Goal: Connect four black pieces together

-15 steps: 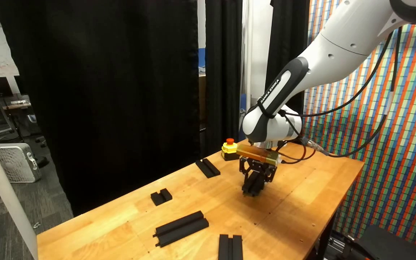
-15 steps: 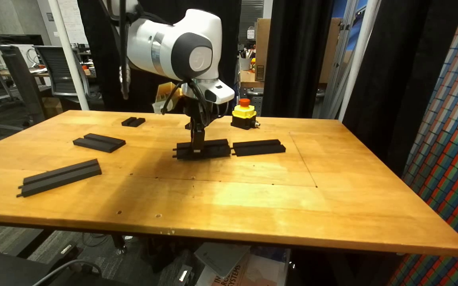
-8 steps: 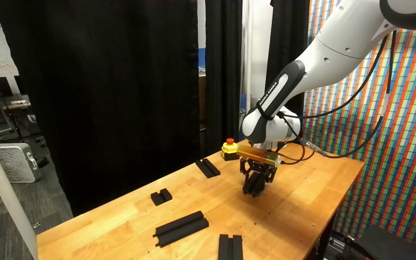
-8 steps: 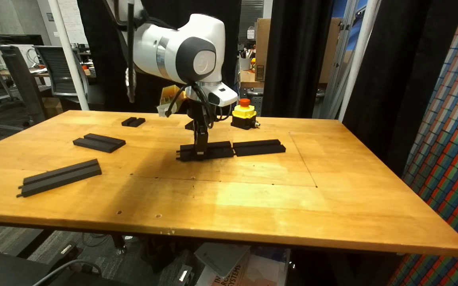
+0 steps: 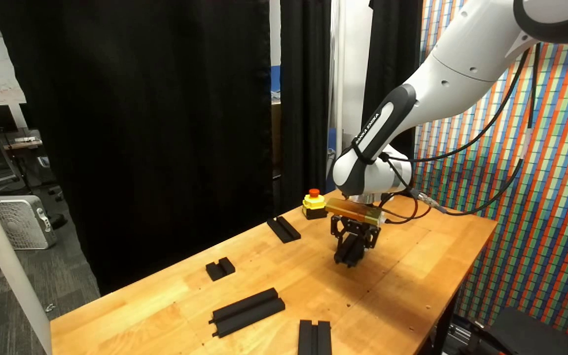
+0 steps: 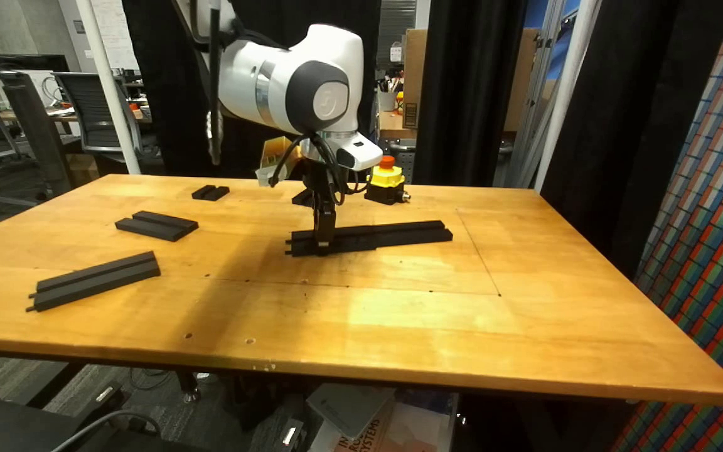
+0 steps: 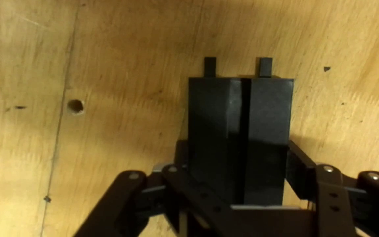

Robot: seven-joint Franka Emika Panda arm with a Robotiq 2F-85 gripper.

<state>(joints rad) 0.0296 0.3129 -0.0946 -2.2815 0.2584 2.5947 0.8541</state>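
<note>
Black fingers (image 7: 299, 171) grip one bar (image 7: 268, 115), another bar (image 6: 412, 238) abutting it, two bars (image 6: 151, 229) (image 6: 98, 285) and two blocks (image 5: 284, 230) (image 5: 226, 267) lying apart.

In an exterior view, my jaws point down and clamp a grooved black piece (image 6: 350, 243) between them. Its right end meets another black piece (image 6: 415, 238), slight step along the near edge; I can't tell if they lock. Left on the surface (image 6: 412, 326), well apart: long black bar (image 6: 98, 284) and, behind it, second black bar (image 6: 149, 228). Farther back: small black block (image 6: 211, 193); black slab (image 6: 302, 199), partly hidden; red-topped yellow button (image 6: 386, 178).
</note>
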